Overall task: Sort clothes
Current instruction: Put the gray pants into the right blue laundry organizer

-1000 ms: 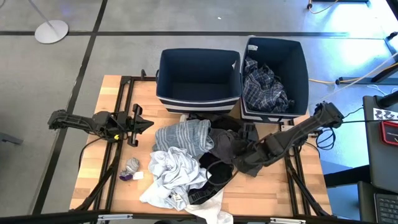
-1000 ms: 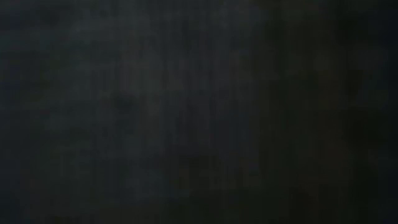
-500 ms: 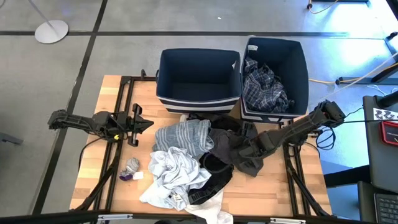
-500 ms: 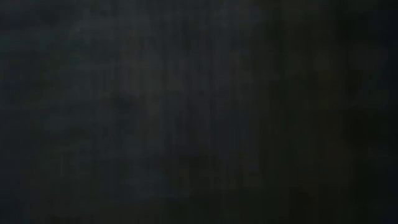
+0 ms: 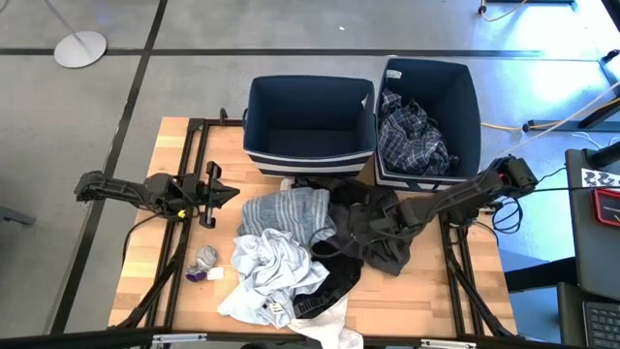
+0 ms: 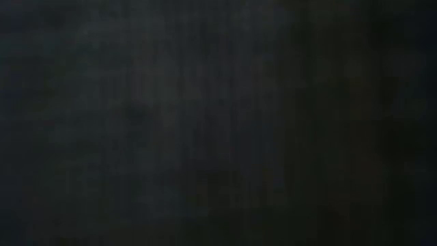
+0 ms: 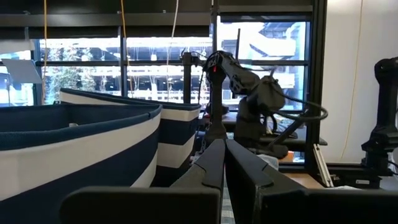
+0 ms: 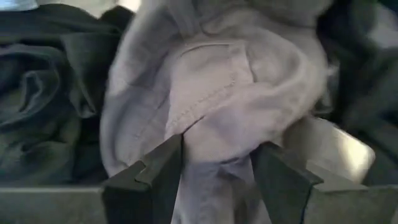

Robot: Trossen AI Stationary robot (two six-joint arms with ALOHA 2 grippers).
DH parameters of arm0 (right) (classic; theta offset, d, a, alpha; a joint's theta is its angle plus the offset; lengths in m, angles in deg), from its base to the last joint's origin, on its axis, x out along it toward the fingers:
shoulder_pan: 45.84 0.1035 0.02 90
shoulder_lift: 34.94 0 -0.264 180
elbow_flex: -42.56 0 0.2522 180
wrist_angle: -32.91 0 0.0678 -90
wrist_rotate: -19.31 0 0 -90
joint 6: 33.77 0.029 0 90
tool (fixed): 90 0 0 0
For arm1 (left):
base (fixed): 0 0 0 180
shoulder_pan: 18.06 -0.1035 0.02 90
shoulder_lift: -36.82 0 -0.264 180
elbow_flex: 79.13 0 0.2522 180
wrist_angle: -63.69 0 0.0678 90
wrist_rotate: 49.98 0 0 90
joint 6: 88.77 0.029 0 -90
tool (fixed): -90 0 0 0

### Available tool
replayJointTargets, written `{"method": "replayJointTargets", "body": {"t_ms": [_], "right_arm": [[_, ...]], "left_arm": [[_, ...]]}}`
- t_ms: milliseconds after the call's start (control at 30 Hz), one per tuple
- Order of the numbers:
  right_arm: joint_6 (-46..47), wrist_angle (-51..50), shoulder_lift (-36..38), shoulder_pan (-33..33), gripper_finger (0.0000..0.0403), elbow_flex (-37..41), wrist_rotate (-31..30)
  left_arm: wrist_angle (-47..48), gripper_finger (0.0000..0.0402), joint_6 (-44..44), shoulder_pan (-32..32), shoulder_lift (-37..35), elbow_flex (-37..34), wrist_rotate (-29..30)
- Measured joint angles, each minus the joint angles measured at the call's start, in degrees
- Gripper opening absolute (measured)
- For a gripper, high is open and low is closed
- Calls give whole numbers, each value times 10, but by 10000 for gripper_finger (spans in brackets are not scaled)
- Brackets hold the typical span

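From the pile of clothes [image 5: 291, 257] on the bench [image 5: 145, 262], the right tool [image 5: 385, 225] at three o'clock reaches, part open, for a dark grey garment [image 5: 373, 240], while the left tool [image 5: 221, 189], closed and empty, waits at nine o'clock.

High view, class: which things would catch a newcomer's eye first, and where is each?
A heap of clothes sprawls over the table's middle, before two navy bins. The right gripper is part open over a dark grey garment at the heap's right edge. A plaid shirt already lies in the right bin; the left bin looks empty.
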Motion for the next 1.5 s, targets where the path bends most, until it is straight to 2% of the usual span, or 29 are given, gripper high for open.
{"method": "replayJointTargets", "body": {"t_ms": [233,400,500,833,1033,1167,1300,1400,1500], "right_arm": [[-6,74,0,-16,193,63,-4],[1,128,0,-15,193,66,-39],[3,139,0,-16,199,66,-39],[10,124,-12,-16,309,68,-41],[0,160,-63,-16,325,87,-43],[-15,164,-88,-15,311,86,-57],[-30,165,-97,-15,274,86,-62],[-37,164,-98,-15,225,86,-62],[-43,163,-98,-15,156,87,-68]], "left_arm": [[0,4,0,0,0,0,0],[0,4,3,0,0,0,0],[0,4,0,0,0,0,0],[0,4,-1,0,0,0,-1],[1,4,-1,0,0,0,-1],[1,4,-1,0,0,0,-1],[0,4,0,0,0,0,-1],[0,4,0,0,0,0,-1],[0,4,0,0,0,0,-1]]}}
